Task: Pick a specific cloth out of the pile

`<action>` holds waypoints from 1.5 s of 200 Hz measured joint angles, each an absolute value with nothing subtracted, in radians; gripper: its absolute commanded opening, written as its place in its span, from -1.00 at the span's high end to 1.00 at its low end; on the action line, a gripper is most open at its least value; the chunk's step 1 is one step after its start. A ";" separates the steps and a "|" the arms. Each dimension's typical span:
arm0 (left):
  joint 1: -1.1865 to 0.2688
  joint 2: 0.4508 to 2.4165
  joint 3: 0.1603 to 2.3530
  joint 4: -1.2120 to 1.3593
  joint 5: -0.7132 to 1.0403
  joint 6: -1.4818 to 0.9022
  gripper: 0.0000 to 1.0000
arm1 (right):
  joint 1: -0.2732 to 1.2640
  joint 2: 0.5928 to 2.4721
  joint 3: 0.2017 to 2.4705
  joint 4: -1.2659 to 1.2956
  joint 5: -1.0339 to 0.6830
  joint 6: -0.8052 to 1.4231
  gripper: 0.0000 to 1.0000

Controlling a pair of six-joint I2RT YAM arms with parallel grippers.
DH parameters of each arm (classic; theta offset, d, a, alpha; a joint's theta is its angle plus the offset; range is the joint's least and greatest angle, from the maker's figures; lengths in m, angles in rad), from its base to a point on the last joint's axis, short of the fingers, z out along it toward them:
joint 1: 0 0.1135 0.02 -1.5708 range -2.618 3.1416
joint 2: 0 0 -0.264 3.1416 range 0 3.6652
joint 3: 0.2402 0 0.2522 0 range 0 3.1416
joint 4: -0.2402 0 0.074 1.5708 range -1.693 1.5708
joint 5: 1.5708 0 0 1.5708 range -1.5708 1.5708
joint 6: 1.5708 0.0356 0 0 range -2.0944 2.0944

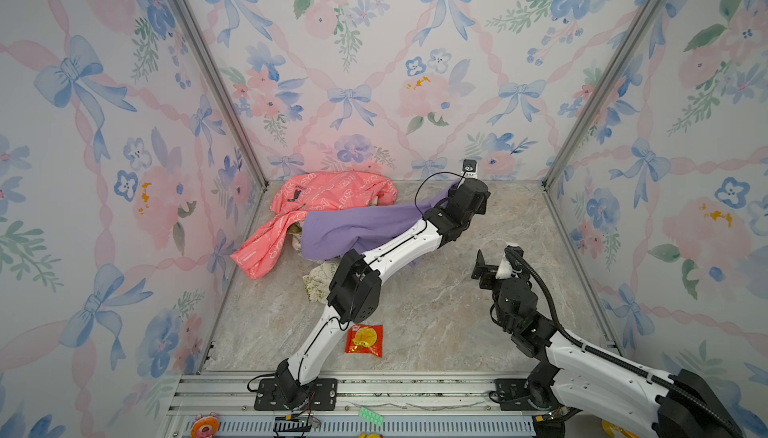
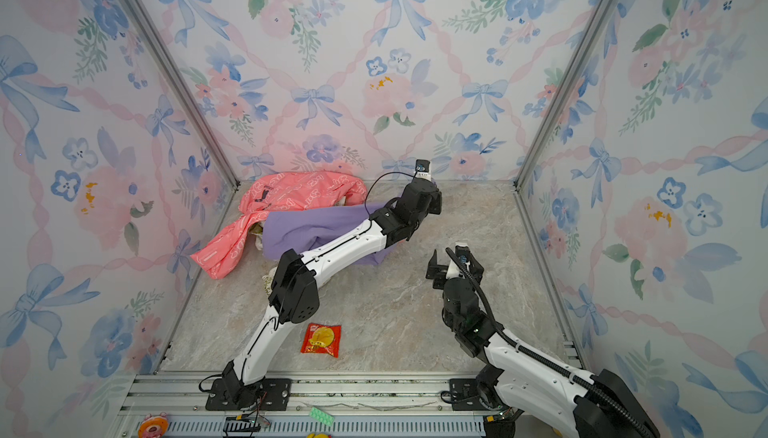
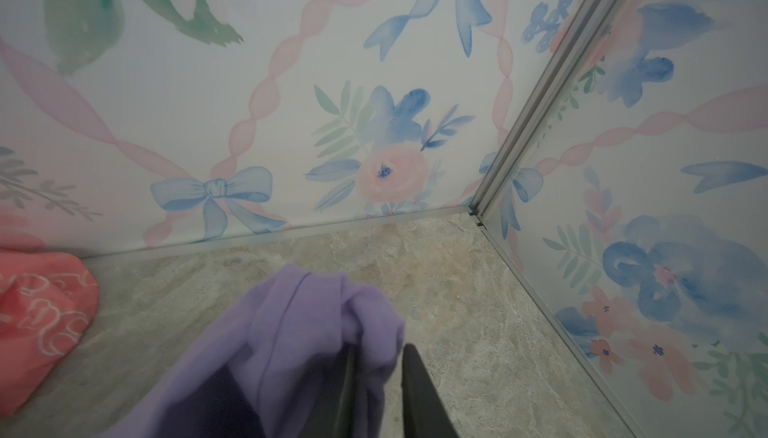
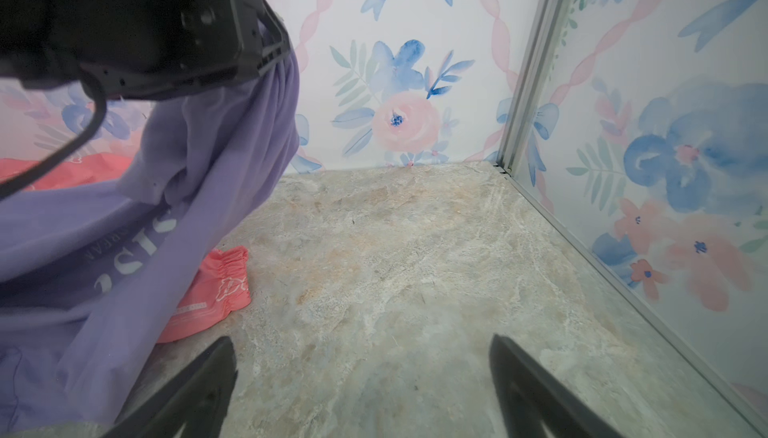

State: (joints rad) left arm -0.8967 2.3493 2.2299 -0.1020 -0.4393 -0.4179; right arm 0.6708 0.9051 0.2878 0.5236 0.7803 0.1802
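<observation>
between the left fingers (image 3: 417,390): lavender-purple soft fabric cloth (image 1: 353,228), bunched fold pinched in their narrow gap. likely light, limp, slip-prone; best held by gathered fold. right fingers (image 4: 199,394): wide apart, empty.

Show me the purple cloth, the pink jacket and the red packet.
purple cloth (image 1: 353,228): in a top view, its flat middle.
pink jacket (image 1: 332,190): in a top view, its upper panel.
red packet (image 1: 364,340): in a top view, its yellow centre.

You're getting bright, soft, even light, shadows looking faint on the floor (image 1: 436,311). Both top views are bowing at the edges. The cloth (image 3: 316,332) is smearing in the left wrist view, and the right gripper (image 4: 361,337) is looking unfocused.
</observation>
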 measured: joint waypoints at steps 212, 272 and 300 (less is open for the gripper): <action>-0.836 1.312 1.053 0.141 -0.793 -0.378 -0.96 | 0.661 0.823 0.257 0.489 0.733 0.244 -0.94; -0.708 1.031 0.799 -0.044 -0.795 -0.578 -0.91 | 0.662 0.855 0.257 0.489 0.709 0.244 -0.94; -0.667 1.021 0.778 -0.133 -0.764 -0.604 -0.89 | 0.662 0.882 0.257 0.489 0.702 0.244 -0.94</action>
